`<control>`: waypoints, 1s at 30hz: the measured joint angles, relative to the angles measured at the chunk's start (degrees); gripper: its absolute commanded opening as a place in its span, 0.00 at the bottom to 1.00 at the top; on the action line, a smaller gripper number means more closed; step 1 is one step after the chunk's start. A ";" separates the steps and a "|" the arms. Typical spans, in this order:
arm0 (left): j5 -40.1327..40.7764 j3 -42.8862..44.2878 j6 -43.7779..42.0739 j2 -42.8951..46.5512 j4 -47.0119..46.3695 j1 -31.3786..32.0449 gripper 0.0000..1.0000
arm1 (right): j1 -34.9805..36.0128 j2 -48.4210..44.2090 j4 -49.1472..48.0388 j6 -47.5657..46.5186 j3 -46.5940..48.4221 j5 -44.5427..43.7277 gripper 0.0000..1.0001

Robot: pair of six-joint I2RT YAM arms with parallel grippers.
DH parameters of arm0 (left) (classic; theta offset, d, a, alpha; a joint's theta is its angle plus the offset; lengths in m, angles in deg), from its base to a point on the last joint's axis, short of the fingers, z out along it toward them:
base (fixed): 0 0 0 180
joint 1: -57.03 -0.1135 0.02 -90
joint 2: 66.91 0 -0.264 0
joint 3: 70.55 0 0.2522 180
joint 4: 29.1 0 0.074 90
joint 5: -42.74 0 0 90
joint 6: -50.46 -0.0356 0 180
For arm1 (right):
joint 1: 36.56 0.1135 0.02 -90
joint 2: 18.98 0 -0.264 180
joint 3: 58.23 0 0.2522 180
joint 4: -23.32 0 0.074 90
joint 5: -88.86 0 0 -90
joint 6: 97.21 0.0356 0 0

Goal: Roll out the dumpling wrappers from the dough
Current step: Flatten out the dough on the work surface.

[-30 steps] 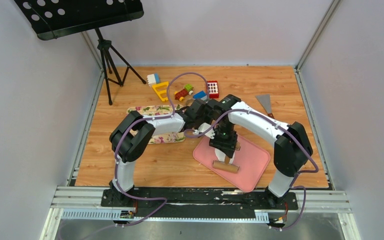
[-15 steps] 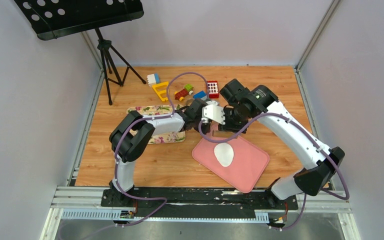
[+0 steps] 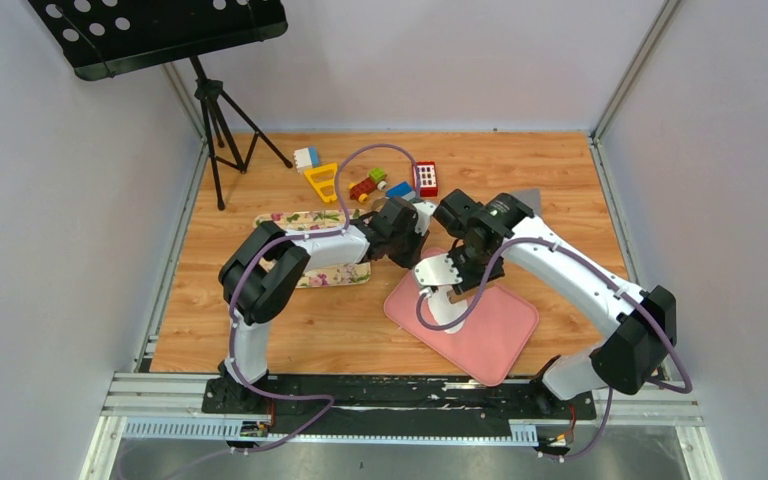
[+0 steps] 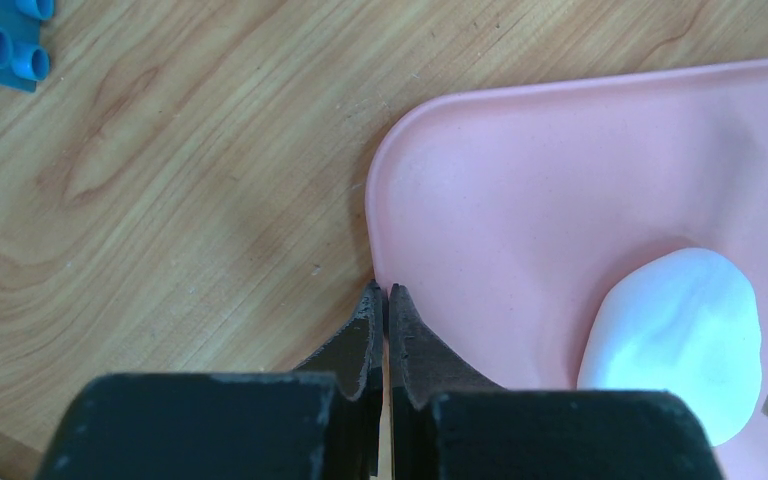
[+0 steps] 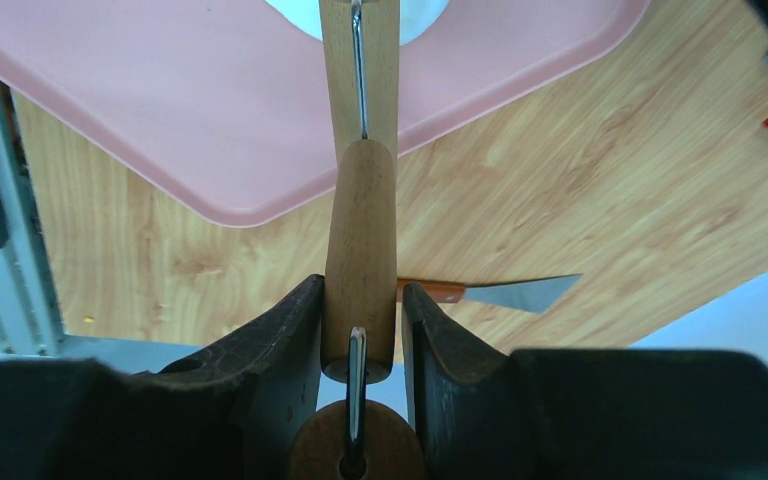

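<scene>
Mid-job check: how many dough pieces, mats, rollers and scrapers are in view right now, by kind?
Dough, one flattened white piece: 1
Pink mat: 1
Wooden roller, in the right hand: 1
Metal scraper: 1
Total: 4

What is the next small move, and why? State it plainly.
Probably push the rolling pin across the dough. The right claw grips its handle, the roller lies over the dough, an uneven oval on the pink mat. The left claw is shut at the mat's rim.
</scene>
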 measured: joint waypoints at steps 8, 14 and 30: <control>-0.31 0.13 -0.26 -0.07 0.20 -0.04 0.00 | 0.28 0.07 -2.78 -6.67 -1.84 2.91 0.00; -0.72 0.20 -0.33 -0.13 0.24 -0.15 0.00 | 0.28 1.18 -3.87 -8.11 -9.16 4.66 0.00; -0.83 0.20 -0.33 -0.13 0.24 -0.20 0.00 | 0.52 -1.68 2.78 -7.87 -7.91 7.67 0.00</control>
